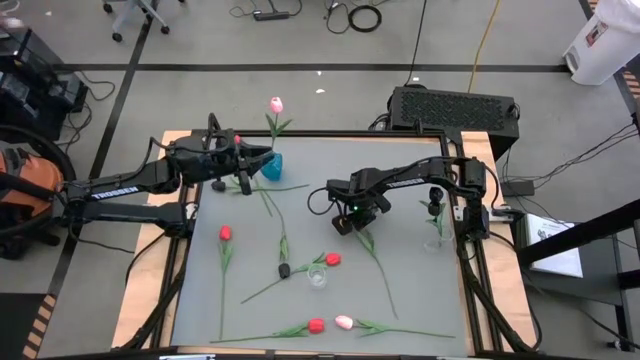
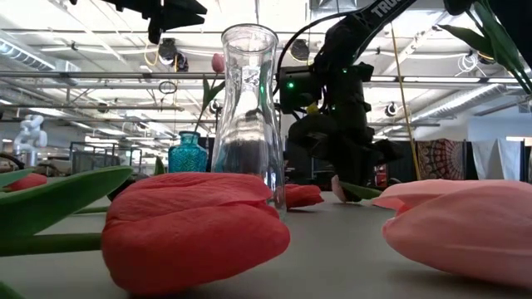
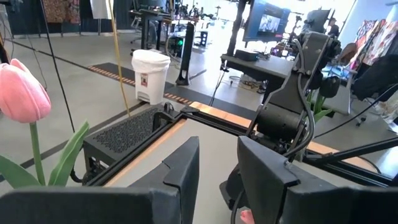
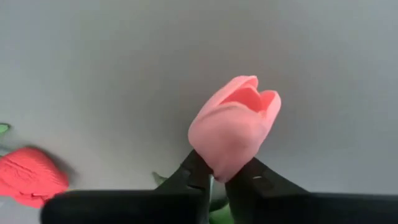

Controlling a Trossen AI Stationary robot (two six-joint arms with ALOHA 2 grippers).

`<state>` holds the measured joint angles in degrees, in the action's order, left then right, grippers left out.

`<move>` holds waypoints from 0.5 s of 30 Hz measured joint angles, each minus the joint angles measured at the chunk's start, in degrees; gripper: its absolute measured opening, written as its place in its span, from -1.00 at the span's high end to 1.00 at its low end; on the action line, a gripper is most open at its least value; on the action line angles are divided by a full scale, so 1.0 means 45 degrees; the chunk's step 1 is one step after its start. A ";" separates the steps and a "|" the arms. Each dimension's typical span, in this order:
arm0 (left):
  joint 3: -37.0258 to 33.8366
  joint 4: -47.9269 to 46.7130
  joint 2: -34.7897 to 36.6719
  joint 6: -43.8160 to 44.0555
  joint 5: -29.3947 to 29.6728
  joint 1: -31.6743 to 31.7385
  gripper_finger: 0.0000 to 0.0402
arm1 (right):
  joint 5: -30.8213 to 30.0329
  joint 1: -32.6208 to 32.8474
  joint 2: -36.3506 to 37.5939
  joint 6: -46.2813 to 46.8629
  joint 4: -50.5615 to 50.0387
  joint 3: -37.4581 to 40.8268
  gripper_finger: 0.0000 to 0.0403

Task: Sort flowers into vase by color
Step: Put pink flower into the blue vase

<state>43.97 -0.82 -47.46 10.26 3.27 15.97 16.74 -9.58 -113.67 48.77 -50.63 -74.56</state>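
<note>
The left gripper (image 1: 268, 156) is held above the blue vase (image 1: 272, 166) near the desk's (image 1: 420, 300) far left corner, its fingers (image 3: 183, 168) narrowly parted with nothing between them; a pink tulip (image 1: 276, 105) is stood in that vase; a red tulip (image 1: 225, 233) is laid toward the left edge; a clear vase (image 1: 318, 276) is stood mid-desk beside another red tulip (image 1: 332, 259); the right gripper (image 1: 345, 222) is lowered near the centre, its fingers (image 4: 194, 171) closed on the stem just under a pink tulip bud (image 4: 236, 126); a vase of dark tulips (image 1: 435, 210) is stood near the right edge.
</note>
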 joint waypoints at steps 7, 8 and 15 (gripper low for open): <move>0.0000 -0.0008 0.0000 0.0005 0.0000 -0.0002 0.42 | 0.0023 0.0000 0.0000 -0.0137 0.0000 0.0000 0.98; 0.0000 -0.0005 0.0000 0.0005 0.0000 0.0000 0.42 | 0.0023 0.0000 0.0000 -0.0158 0.0000 0.0000 0.98; 0.0000 -0.0015 0.0000 0.0010 0.0000 -0.0002 0.42 | 0.0023 0.0000 0.0000 -0.0265 0.0068 0.0000 0.99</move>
<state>43.97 -0.89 -47.46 10.31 3.27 15.97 16.84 -9.58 -113.67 47.58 -50.33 -74.56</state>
